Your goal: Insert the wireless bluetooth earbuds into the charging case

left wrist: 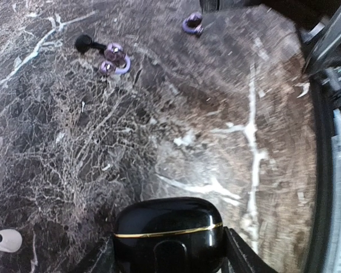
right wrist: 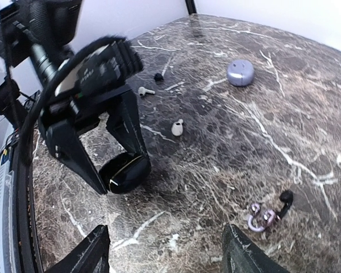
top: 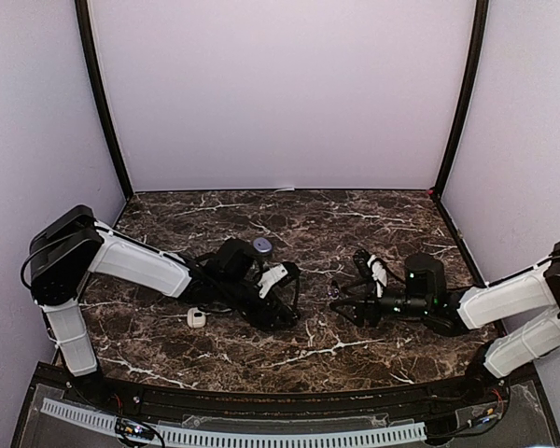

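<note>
A glossy black charging case (left wrist: 168,227) with a thin gold seam sits closed between the fingers of my left gripper (left wrist: 168,257), which is shut on it just above the marble; the right wrist view shows the same case (right wrist: 125,172) low over the table. Loose earbuds lie around: a purple pair (right wrist: 260,218) with a black earbud (right wrist: 285,198) beside it, and a white earbud (right wrist: 177,128). My right gripper (right wrist: 165,256) hovers open over bare marble, to the right of the case and short of the purple pair.
A closed lilac case (right wrist: 240,72) rests farther back, also visible from above (top: 262,245). A white stemmed earbud (right wrist: 146,90) and a small black piece (right wrist: 158,76) lie behind the left arm. Pale walls enclose the marble table (top: 289,359).
</note>
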Robot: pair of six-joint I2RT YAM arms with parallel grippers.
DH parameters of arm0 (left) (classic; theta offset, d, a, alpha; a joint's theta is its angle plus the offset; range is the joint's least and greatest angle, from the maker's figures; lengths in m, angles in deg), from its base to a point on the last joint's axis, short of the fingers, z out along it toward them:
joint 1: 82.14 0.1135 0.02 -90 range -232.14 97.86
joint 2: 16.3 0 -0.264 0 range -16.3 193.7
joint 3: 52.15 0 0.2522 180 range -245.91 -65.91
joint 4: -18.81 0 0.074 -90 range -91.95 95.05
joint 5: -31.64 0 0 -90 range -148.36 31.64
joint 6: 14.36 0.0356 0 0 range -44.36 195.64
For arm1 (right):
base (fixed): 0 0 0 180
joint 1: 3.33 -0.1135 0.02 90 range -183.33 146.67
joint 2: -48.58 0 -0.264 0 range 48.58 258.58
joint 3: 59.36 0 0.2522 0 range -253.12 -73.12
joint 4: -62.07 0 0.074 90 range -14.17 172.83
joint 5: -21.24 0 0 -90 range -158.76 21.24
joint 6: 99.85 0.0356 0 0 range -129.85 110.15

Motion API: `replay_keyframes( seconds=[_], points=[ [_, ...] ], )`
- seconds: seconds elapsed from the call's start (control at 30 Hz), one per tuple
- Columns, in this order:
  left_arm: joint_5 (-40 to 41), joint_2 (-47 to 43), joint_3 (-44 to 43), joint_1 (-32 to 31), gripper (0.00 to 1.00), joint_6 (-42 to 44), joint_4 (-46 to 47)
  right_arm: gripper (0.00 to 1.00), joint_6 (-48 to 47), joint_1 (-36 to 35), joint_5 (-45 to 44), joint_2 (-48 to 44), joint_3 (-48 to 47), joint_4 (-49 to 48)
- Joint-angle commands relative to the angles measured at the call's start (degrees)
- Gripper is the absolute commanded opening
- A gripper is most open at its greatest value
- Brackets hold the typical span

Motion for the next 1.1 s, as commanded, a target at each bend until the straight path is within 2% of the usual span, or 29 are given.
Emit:
replay_keyframes(
  seconds=[0.0,0.1,0.33,0.53,0.63,0.77,0.8,1.07],
  points=[
    [-19.4,-4.0,2.9,3.3,0.47,-5.0,5.1,0.67,-5.4,0.4,5.3,-2.1,-3.7,2.3],
    [-26.9,-4.1,2.9,4.2,0.44,-6.4,5.7,0.67,-8.8,0.3,9.3,-2.2,-6.0,4.2],
    [-32.5,-5.3,1.2,4.9,0.43,-6.9,3.1,0.68,-19.8,-2.2,12.6,-1.6,-10.8,7.9],
    [-38.2,-6.7,-0.2,5.0,0.43,-8.0,1.6,0.69,-36.5,-4.8,17.1,-0.9,-10.2,8.3],
    [-38.8,-7.0,-1.2,5.0,0.43,-7.9,0.2,0.66,-42.1,-6.1,17.2,-0.7,-10.1,7.7],
    [-38.3,-6.9,-2.0,5.0,0.43,-7.4,-1.6,0.51,-44.0,-7.0,17.4,0.4,-11.4,7.7],
    [-38.4,-6.9,-2.0,5.0,0.43,-7.4,-1.8,0.5,-44.2,-7.1,17.6,0.7,-11.6,7.8],
    [-39.8,-6.8,-2.5,5.0,0.43,-7.8,-2.0,0.53,-47.2,-9.0,17.4,3.6,-13.3,7.2]
  ],
)
